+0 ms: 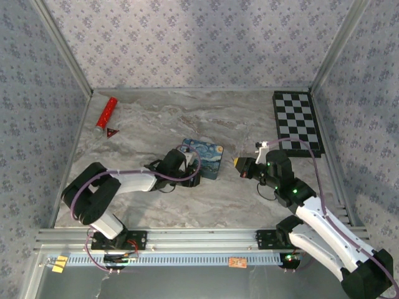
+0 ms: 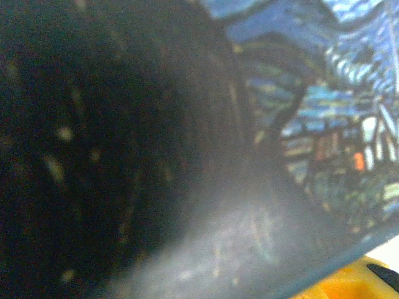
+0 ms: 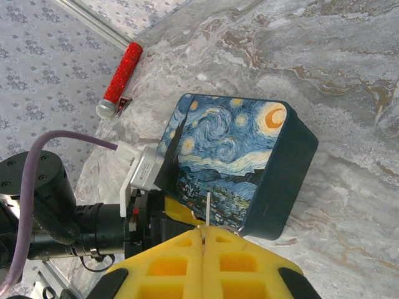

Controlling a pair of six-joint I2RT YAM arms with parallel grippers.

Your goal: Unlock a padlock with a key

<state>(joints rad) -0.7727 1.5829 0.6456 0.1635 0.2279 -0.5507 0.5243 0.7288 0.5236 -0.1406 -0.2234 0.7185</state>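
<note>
**Top view.** Two arms meet over a marble-patterned table [image 1: 206, 208], which is walled with flowered paper [image 1: 187, 37]. The left arm lies low across the table. Its left gripper [image 1: 188, 164] is at the near-left edge of a blue painted tin [image 3: 230, 146] that sits flat near the table's middle. The right arm comes in from the near right, and the yellow tips of its right gripper [image 3: 203, 234] are just beside the tin's right side, apart from it. A red cylinder [image 1: 106, 113] lies at the far left corner with a small dark-red triangle [image 1: 112, 131] just beside it. A black-and-white checkered board [image 1: 297, 121] lies along the far right edge.

**Right wrist view.** The two yellow fingers are pressed together. A thin silvery strip [image 3: 207, 209] stands out from the seam between them, pinched there, and points at the tin's near wall. At the tin's left, one dark finger [image 3: 171, 156] of the left gripper reaches over the left part of the painted lid. A yellow pad [image 3: 181, 209] sits at the tin's lower corner, so the tin's edge lies between the jaws. Whether they clamp it cannot be told. A purple cable [image 3: 37, 156] loops over the left wrist.

**Left wrist view.** The picture is blurred. A dark mass covers the left side, the tin's painted lid is at upper right, and a yellow patch is at the lower right corner.

**Padlock.** It cannot be made out, so its place stays undetermined.
</note>
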